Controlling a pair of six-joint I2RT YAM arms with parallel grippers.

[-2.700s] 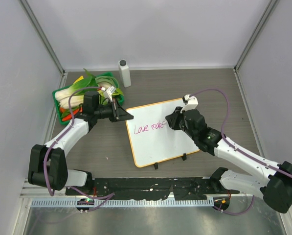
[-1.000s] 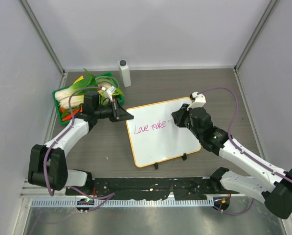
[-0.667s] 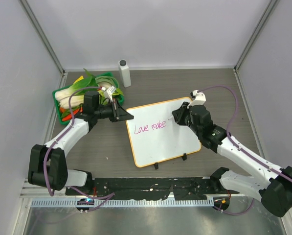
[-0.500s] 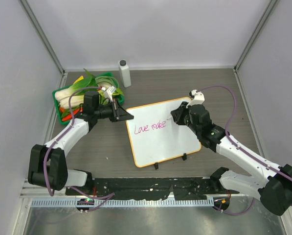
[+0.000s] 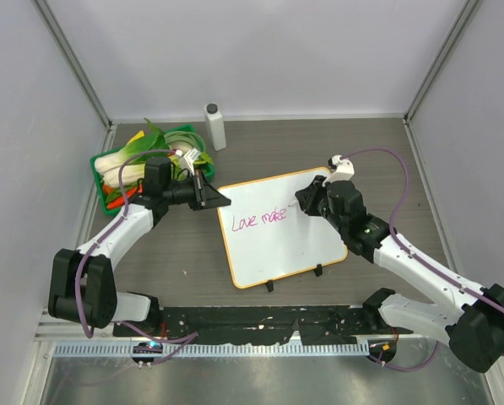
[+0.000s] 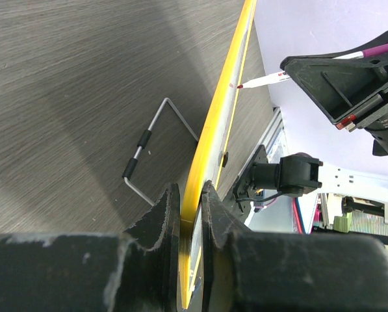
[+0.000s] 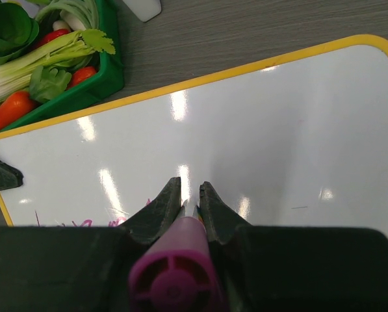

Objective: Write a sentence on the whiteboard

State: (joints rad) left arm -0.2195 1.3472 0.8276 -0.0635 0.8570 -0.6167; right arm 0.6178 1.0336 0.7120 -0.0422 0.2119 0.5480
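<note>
The right claw is pinched narrow around one marker, a round magenta plastic barrel with a ribbed end cap filling the bottom of the right wrist view. Its two black fingers come to blunt points on either side of the barrel. The marker's tip hovers close to the glossy white face of the whiteboard, just right of the last written letter.

The left claw is clamped narrow on the board's upper left corner. In the left wrist view its two fingers press the thin orange-yellow frame from both sides.

There is one whiteboard, a rectangle with rounded corners, propped up at a slant in the middle of the table, which has a dark wood-grain top. Two small black feet show on its near edge. From the left wrist, one bent metal wire leg with a black sleeve shows behind the board.

The sentence so far is two cursive magenta words near the board's left side, "Love" and a second starting "mak".

One green plastic tray of leafy and orange-red vegetables sits beyond the left claw. One white cylindrical bottle with a grey cap stands upright behind it.
</note>
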